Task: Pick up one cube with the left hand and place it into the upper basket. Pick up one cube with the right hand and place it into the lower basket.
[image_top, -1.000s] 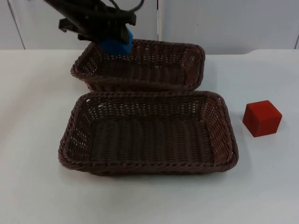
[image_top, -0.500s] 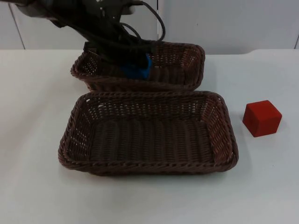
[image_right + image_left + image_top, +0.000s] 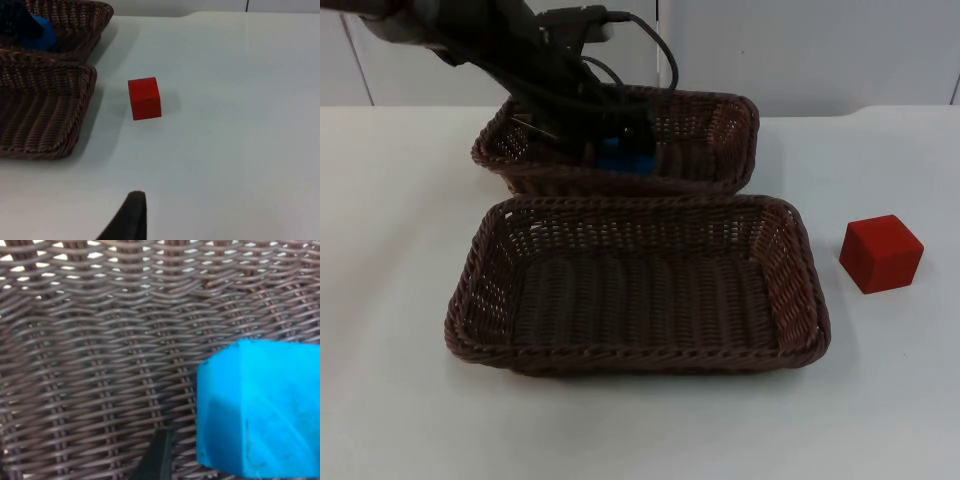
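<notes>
The blue cube (image 3: 626, 157) lies low inside the upper wicker basket (image 3: 720, 108), with my left gripper (image 3: 603, 135) right over it. In the left wrist view the blue cube (image 3: 260, 410) rests on the basket's woven floor (image 3: 90, 365). A strip of weave separates it from my black fingertip (image 3: 161, 455), so the jaws stand open. The red cube (image 3: 881, 253) sits on the white table to the right of the lower basket (image 3: 800, 300). In the right wrist view my right gripper waits, open, well short of the red cube (image 3: 144, 98).
The two brown baskets stand close together, the upper one's front wall against the lower one's back rim (image 3: 640, 203). White table (image 3: 400, 400) spreads left, front and right of them. The grey partition wall (image 3: 820, 50) closes the far side.
My left gripper has carried the blue cube from above the upper basket's back left rim down and rightward into the basket. The red cube and both baskets stayed put.
</notes>
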Tool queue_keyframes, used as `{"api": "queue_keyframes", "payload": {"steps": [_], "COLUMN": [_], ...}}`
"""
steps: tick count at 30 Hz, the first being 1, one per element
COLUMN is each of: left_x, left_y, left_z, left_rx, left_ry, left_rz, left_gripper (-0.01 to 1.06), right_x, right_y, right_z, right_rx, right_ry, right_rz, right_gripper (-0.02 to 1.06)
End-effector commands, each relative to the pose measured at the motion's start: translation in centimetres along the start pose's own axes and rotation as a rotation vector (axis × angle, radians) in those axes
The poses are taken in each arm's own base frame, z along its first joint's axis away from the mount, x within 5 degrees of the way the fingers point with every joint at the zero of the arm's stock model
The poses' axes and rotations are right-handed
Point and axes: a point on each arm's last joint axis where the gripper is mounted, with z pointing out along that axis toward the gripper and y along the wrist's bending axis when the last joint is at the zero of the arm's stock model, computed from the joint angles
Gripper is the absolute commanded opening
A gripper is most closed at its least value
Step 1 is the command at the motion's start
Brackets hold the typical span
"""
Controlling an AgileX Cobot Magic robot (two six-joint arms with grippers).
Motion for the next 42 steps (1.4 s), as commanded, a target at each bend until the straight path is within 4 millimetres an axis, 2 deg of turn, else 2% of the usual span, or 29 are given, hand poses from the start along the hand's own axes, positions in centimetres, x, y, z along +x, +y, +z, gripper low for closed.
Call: {"api": "queue_keyframes", "payload": {"steps": [1,6,7,11,12,16,17,18,22,23,26,34,38,42], "left_x": [-1.0,-2.6,-2.6,-4.2,-4.2,-5.3,-5.7,-5.7,-6.3,-6.3,-6.6,-6.3,-5.2,-3.9], "left_y": [-0.8,-1.8,-1.8,-2.9,-2.9,-3.6,-3.9,-3.9,-4.7,-4.7,-5.2,-5.7,-5.8,-5.7], "left_z": [-1.2,-4.0,-4.0,-7.5,-7.5,-10.2,-11.4,-11.4,-14.0,-14.0,-15.8,-19.1,-20.5,-21.2], "left_rx": [0.017,0.032,0.032,0.048,0.048,0.057,0.057,0.057,0.067,0.067,0.062,0.034,0.011,-0.015], "left_ry": [-0.025,-0.057,-0.057,-0.093,-0.093,-0.123,-0.133,-0.133,-0.145,-0.145,-0.152,-0.198,-0.238,-0.253], "left_rz": [0.005,0.020,0.020,0.047,0.047,0.059,0.068,0.068,0.091,0.091,0.093,0.095,0.085,0.080], "left_gripper": [0.85,0.85,0.85,0.85,0.85,0.85,0.85,0.85,0.85,0.85,0.85,0.85,0.85,0.85], "right_x": [0.0,0.0,0.0,0.0,0.0,0.0,0.0,0.0,0.0,0.0,0.0,0.0,0.0,0.0], "right_y": [0.0,0.0,0.0,0.0,0.0,0.0,0.0,0.0,0.0,0.0,0.0,0.0,0.0,0.0], "right_z": [0.0,0.0,0.0,0.0,0.0,0.0,0.0,0.0,0.0,0.0,0.0,0.0,0.0,0.0], "right_rx": [0.002,0.002,0.002,0.002,0.002,0.002,0.002,0.002,0.002,0.002,0.002,0.004,0.004,0.004], "right_ry": [-0.003,-0.003,-0.003,-0.003,-0.003,-0.003,-0.003,-0.003,-0.003,-0.003,-0.003,-0.003,-0.003,-0.003], "right_rz": [-0.008,-0.008,-0.008,-0.008,-0.008,-0.008,-0.008,-0.008,-0.008,-0.008,-0.008,-0.009,-0.009,-0.009], "right_gripper": [1.05,1.05,1.05,1.05,1.05,1.05,1.05,1.05,1.05,1.05,1.05,1.05,1.05,1.05]}}
